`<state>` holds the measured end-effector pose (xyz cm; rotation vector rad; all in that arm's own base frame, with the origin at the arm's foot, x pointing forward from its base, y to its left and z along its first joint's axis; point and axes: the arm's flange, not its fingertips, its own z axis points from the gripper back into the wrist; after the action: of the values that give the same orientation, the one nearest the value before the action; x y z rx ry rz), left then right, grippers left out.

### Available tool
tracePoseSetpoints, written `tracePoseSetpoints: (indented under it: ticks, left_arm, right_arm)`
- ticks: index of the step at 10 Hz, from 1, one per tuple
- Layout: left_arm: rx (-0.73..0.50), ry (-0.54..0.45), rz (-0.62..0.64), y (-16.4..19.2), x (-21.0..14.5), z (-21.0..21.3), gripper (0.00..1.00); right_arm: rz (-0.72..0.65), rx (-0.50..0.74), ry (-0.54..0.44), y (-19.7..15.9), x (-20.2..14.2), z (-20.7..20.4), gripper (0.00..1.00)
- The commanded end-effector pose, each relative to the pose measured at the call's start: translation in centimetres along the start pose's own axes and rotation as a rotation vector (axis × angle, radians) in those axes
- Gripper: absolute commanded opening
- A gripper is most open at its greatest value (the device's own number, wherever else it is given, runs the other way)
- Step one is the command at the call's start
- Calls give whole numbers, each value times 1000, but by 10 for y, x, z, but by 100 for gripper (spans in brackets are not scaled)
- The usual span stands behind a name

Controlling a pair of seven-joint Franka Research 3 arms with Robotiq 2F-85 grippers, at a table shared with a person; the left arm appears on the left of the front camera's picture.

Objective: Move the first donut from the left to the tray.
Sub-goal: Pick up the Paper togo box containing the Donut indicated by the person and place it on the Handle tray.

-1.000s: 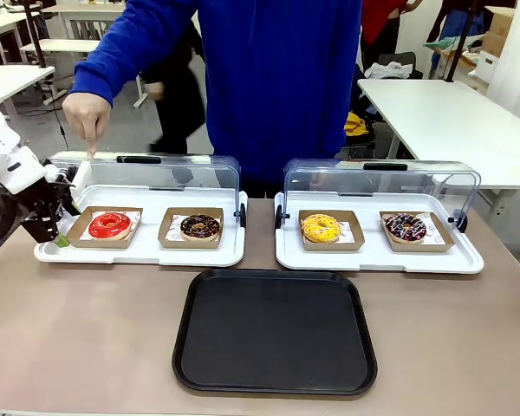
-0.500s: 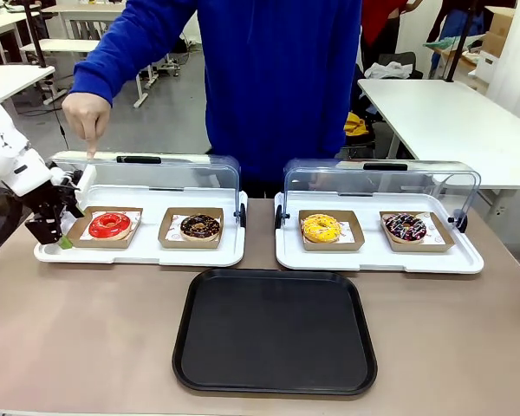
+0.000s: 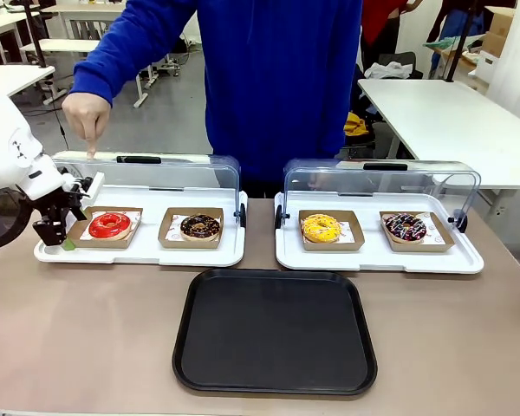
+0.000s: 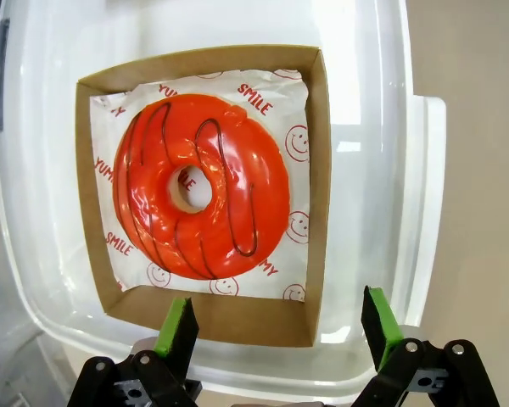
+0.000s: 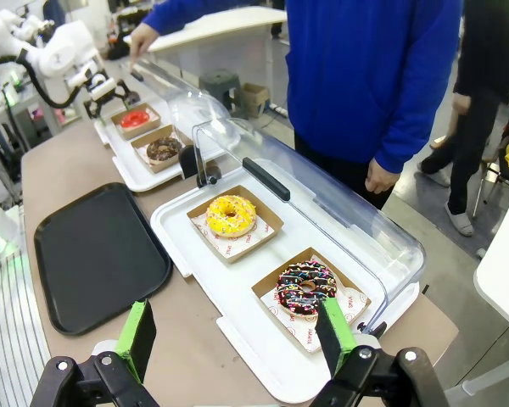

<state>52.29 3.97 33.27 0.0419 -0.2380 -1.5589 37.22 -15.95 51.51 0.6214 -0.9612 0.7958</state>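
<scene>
The red-glazed ring donut [image 3: 110,224] [image 4: 199,197] [image 5: 136,118] lies in its small brown cardboard tray [image 4: 318,178] at the left end of the left white display tray [image 3: 139,251]. My left gripper [image 3: 59,227] [image 4: 279,326] stands open at that tray's left end; its green pads straddle the cardboard tray's near edge without touching the donut. The large black tray [image 3: 276,329] [image 5: 97,254] lies empty at the table's front middle. My right gripper [image 5: 236,337] is open and holds nothing, off to the right of the display trays.
A chocolate donut [image 3: 199,227] sits beside the red one. The right display tray holds a yellow donut [image 3: 321,228] and a sprinkled chocolate donut [image 3: 406,227]. Both clear lids stand open. A person in blue holds the left lid's corner with a hand [image 3: 87,119].
My left gripper has shifted slightly right and down, closer to the red donut's cardboard tray. The person's hand and the donuts stay put.
</scene>
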Motion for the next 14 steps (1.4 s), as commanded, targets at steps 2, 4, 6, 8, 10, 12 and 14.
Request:
tracePoseSetpoints:
  ticks: [2, 4, 6, 8, 10, 12, 14]
  left_arm:
    - [-3, 33, 11, 7, -2, -6, 100]
    - [-14, 40, 9, 8, -3, -12, 100]
    - [-26, 39, 6, 10, -3, -16, 100]
    - [-27, 37, 3, 11, -3, -18, 100]
    - [-28, 37, 2, 11, -3, -18, 43]
    - [-44, 42, -8, 10, -4, -16, 0]
    - [-54, 47, -15, 10, -4, -16, 0]
  right_arm:
    - [25, -1, -33, -3, 2, -1, 100]
    - [25, -1, -33, -3, 2, -1, 100]
    - [25, -1, -33, -3, 2, -1, 100]
    - [25, -1, -33, -3, 2, -1, 100]
    - [25, -1, -33, -3, 2, -1, 100]
    - [25, -1, -33, -3, 2, -1, 100]
    - [25, -1, -33, -3, 2, -1, 100]
